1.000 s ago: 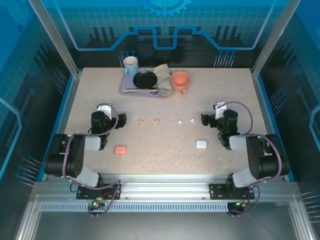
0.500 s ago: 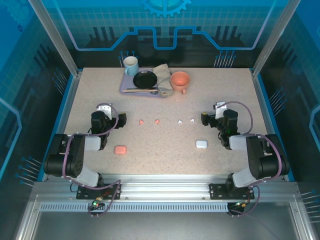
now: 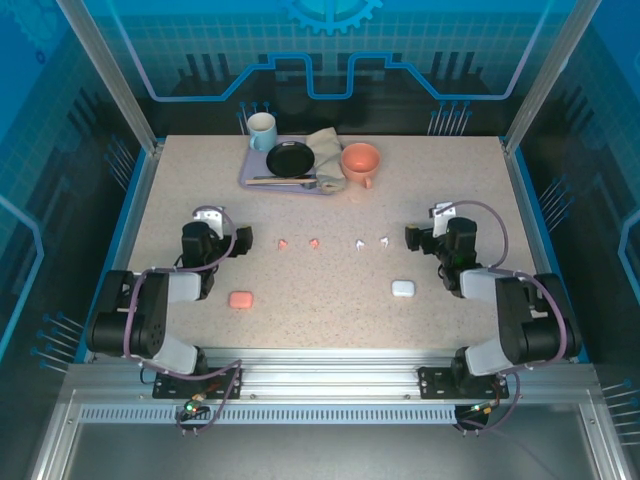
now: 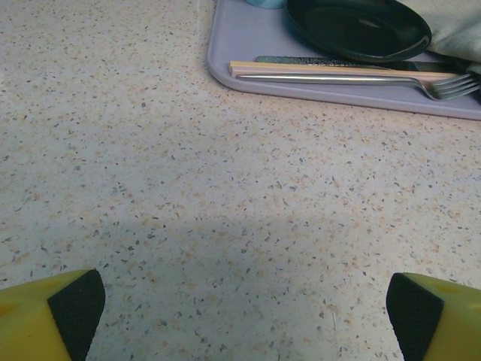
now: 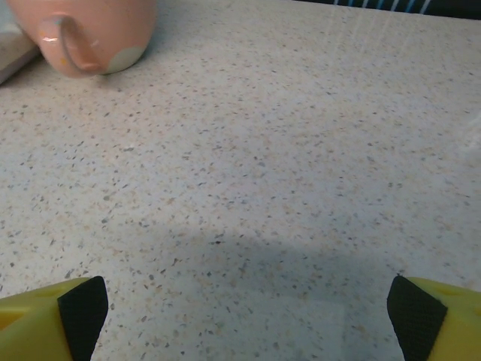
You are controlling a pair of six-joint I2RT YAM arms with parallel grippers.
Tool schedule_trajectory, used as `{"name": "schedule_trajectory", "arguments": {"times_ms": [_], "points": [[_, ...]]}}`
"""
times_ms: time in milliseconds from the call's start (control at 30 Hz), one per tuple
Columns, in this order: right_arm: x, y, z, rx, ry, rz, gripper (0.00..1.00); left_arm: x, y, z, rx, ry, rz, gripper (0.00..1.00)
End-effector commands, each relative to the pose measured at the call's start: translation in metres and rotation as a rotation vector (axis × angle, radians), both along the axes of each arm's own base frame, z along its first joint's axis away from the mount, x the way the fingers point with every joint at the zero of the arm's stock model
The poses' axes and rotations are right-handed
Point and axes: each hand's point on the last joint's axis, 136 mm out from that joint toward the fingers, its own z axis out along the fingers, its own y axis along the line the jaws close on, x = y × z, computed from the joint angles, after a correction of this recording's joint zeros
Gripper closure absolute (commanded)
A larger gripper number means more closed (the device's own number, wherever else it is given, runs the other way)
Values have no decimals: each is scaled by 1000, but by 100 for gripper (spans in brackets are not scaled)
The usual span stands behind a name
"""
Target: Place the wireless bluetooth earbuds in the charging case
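From the top camera, my left end effector (image 3: pixel 244 239) is low over the tabletop (image 3: pixel 320 320) on the left side, and its fingers are spread with nothing between them. My right end effector (image 3: pixel 410 237) is on the right side, also spread and holding nothing. Between the two lies a row of four tiny pieces: the salmon-pink earbuds (image 3: pixel 283 243) on the left half and the white earbuds (image 3: pixel 384 241) on the right half, each pair a little apart. Nearer to my bases, the salmon-pink charging case (image 3: pixel 240 299) lies in front of my left arm and the white charging case (image 3: pixel 402 288) in front of my right arm. Both cases look closed. At the far edge there is a lilac tray (image 3: pixel 258 178) with a black plate (image 3: pixel 290 157) on it, a blue-and-white mug (image 3: pixel 262 130) at its far left corner, a grey cloth (image 3: pixel 326 148) and a salmon cup (image 3: pixel 360 160) just beside the tray.

From my left wrist camera, the black pads (image 4: pixel 75 310) stand wide apart at the two lower corners, with bare tabletop between them. Ahead is the tray (image 4: pixel 248 45), carrying the plate (image 4: pixel 357 26), a pair of chopsticks (image 4: pixel 323 68) and a fork (image 4: pixel 361 78) side by side.

From my right wrist camera, the pads (image 5: pixel 81 310) are also far apart over bare tabletop. The salmon cup (image 5: pixel 98 26) stands at the upper left, its handle turned toward me.
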Motion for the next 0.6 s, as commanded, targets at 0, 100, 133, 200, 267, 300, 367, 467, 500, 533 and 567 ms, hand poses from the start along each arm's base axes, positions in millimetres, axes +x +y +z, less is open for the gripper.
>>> {"name": "schedule_trajectory", "arguments": {"times_ms": [0, 100, 133, 200, 267, 300, 367, 467, 500, 533, 567], "points": [[2, -12, 38, 47, 95, -112, 0, 7, 7, 31, -1, -20, 36, 1], [-10, -13, 50, 135, 209, -189, 0, 4, 13, 46, -8, -16, 83, 1], [-13, -17, 58, 171, 232, -239, 0, 2, 15, 52, -16, -19, 98, 1], [-19, -21, 65, 247, 281, -294, 0, 1, 19, 69, -42, -23, 138, 1], [-22, -17, 70, 303, 331, -280, 0, -1, 19, 87, -76, -17, 156, 1], [-24, -14, 70, 326, 353, -266, 0, -2, 19, 93, -97, -8, 170, 1], [-27, -5, 71, 358, 389, -232, 0, -4, 22, 109, -147, 25, 216, 1], [-38, 8, 66, 402, 445, -181, 0, -8, 18, 126, -256, 95, 260, 1], [-42, 12, 64, 419, 464, -169, 0, -8, 14, 131, -291, 119, 255, 1], [-49, 18, 61, 438, 494, -151, 0, -11, 8, 133, -333, 154, 246, 1], [-54, 22, 59, 449, 516, -138, 0, -13, 2, 134, -372, 184, 243, 1]]}}
